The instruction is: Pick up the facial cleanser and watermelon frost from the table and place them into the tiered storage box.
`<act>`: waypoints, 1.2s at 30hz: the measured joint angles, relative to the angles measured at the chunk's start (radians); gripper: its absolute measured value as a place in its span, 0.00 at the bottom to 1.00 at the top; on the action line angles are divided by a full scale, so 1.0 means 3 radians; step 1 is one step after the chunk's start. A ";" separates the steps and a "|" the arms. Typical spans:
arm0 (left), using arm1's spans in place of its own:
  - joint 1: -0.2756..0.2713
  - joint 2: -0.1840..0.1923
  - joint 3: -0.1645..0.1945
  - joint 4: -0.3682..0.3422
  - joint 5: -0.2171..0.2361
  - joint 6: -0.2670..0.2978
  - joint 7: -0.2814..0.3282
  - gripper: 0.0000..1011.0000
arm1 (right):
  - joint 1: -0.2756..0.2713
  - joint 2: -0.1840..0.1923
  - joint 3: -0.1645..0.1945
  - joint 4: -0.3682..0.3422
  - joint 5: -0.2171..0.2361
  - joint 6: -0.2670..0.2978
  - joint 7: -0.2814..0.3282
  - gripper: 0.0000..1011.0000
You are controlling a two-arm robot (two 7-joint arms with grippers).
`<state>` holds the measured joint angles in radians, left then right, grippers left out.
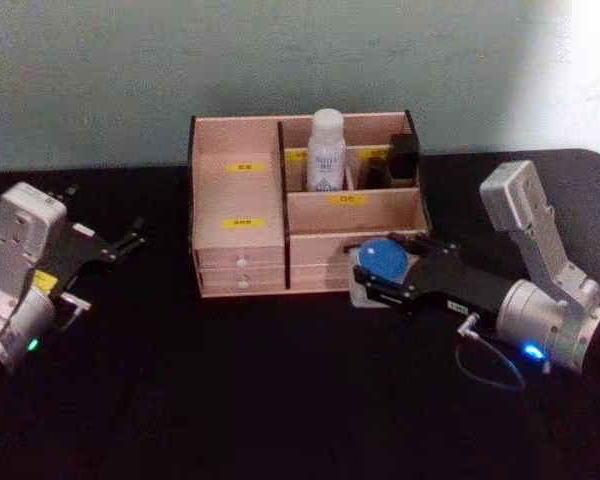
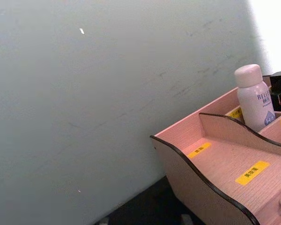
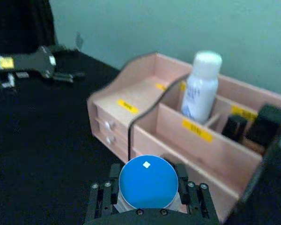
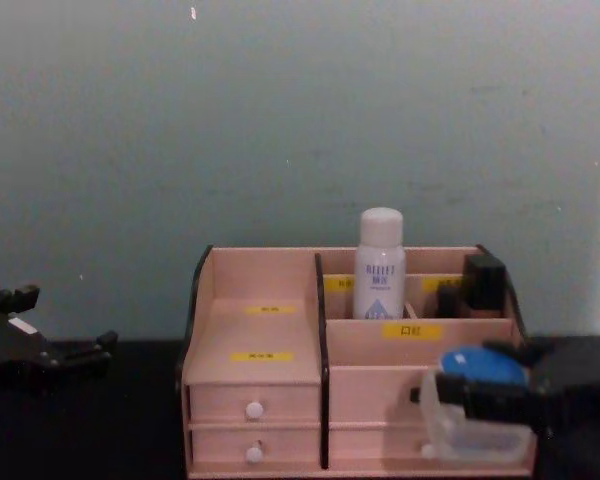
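The facial cleanser (image 1: 327,150) (image 2: 254,96) (image 3: 201,86) (image 4: 379,265), a tall white bottle, stands upright in a back compartment of the tiered storage box (image 1: 238,215) (image 2: 215,159) (image 3: 145,93) (image 4: 260,330). My right gripper (image 1: 375,275) (image 3: 148,197) (image 4: 460,400) is shut on the watermelon frost (image 1: 383,262) (image 3: 148,182) (image 4: 477,400), a squat jar with a blue lid. It holds the jar just in front of the box's right lower drawers. My left gripper (image 1: 132,235) (image 4: 55,325) rests open to the left of the box.
Dark items (image 1: 403,158) (image 3: 267,124) (image 4: 483,280) stand in the box's back right compartments. The box sits against the green wall on a black table (image 1: 280,400). A thin cable (image 1: 485,360) loops beside my right wrist.
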<state>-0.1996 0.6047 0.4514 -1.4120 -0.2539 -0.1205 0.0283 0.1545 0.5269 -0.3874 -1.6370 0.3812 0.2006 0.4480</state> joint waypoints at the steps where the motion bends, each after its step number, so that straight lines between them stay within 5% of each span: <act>1: 0.0000 0.0000 0.0000 0.0000 0.0000 0.0000 0.0000 0.99 | 0.0013 -0.0002 -0.0006 -0.0009 0.0001 -0.0006 0.0008 0.70; 13: 0.0000 0.0000 0.0000 0.0000 0.0000 0.0000 0.0000 0.99 | 0.0383 -0.0156 -0.0156 0.0138 -0.0004 -0.0087 0.0098 0.70; 36: 0.0000 0.0000 0.0000 0.0000 0.0000 0.0000 0.0000 0.99 | 0.1309 -0.0800 -0.0530 0.1155 -0.0066 -0.0275 0.0258 0.70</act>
<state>-0.1995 0.6047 0.4514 -1.4120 -0.2539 -0.1205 0.0283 0.5471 0.2870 -0.5463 -1.2905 0.3616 0.1181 0.5254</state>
